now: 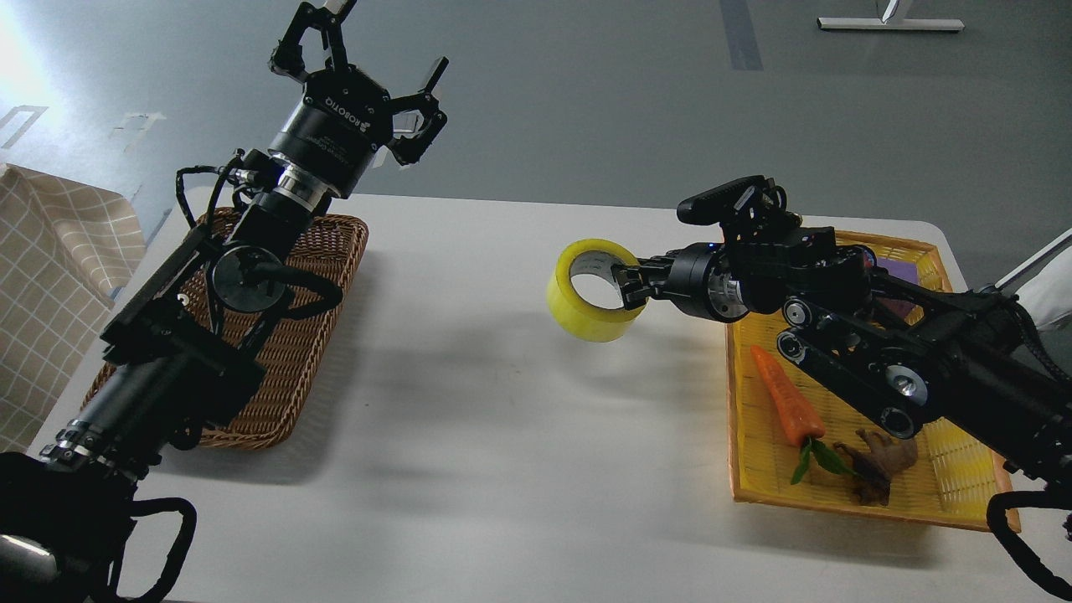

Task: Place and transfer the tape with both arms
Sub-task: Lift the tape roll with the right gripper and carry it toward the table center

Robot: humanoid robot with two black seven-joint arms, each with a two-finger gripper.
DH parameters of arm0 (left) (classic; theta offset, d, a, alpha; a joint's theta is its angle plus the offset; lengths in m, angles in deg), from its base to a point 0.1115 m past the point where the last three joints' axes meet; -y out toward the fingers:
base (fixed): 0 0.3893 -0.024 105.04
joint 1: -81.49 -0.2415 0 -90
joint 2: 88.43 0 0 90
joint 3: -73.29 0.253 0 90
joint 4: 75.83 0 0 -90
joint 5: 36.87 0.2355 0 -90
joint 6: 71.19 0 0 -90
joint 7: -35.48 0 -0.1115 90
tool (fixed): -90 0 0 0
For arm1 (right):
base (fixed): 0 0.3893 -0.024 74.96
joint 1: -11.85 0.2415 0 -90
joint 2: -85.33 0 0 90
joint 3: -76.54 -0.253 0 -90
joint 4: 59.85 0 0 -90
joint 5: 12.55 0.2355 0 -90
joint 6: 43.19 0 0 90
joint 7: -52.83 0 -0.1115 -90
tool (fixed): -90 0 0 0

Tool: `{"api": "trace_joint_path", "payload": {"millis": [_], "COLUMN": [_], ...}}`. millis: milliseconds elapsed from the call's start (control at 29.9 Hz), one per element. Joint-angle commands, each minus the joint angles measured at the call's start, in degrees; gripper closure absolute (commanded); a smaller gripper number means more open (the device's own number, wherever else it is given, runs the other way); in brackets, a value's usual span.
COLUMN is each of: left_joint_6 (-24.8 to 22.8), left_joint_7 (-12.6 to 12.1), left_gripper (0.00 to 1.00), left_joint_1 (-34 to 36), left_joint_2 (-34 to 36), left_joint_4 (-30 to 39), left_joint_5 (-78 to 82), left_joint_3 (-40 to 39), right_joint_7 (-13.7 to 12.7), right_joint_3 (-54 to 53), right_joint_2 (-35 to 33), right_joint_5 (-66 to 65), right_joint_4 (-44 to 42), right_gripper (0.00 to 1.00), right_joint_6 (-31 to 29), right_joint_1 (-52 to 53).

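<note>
The yellow tape roll [586, 301] hangs over the middle of the white table [502, 419], a little right of centre. My right gripper [630, 285] is shut on the roll's right rim, one finger inside the core. The right arm reaches in from the right, over the yellow basket. My left gripper [360, 59] is open and empty, raised high beyond the table's far left edge, above the brown wicker basket [327, 251]. The left arm lies over that basket.
A yellow basket [921, 494] at the right holds an orange carrot [783, 402], a brown root-like thing [879, 456] and a purple block [900, 272] partly hidden by my arm. A checked cloth [50, 276] lies at the far left.
</note>
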Motion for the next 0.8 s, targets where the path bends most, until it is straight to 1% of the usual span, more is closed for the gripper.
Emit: {"api": "trace_joint_path", "payload": {"millis": [0,167,268,703,769], "left_joint_6": [0.0,0.0,0.0,0.0,0.0], "left_joint_7": [0.0,0.0,0.0,0.0,0.0], "left_gripper": [0.02,0.02,0.02,0.02,0.02], "left_joint_1": [0.1,0.4,0.4,0.4,0.4], "left_joint_2": [-0.1,-0.2,0.0,-0.1,0.0], "left_joint_4": [0.0,-0.1,-0.1,-0.1,0.0], "left_joint_5": [0.0,0.0,-0.1,-0.1,-0.1], "left_joint_3": [0.0,0.0,0.0,0.0,-0.1], "right_joint_7": [0.1,0.1,0.1,0.1,0.0], "right_joint_3": [1.2,1.8,1.8,2.9,3.4], "right_joint_2": [2.6,6.5,7.8,10.6,11.2], "right_joint_5": [-0.1,-0.2,-0.1,-0.2,-0.2], "right_joint_4": [-2.1,-6.9,-8.1,-10.1,-11.6], "right_gripper": [1.0,1.0,1.0,1.0,1.0], "right_joint_6": [0.0,0.0,0.0,0.0,0.0], "right_joint_1": [0.1,0.1,0.1,0.7,0.8]}}
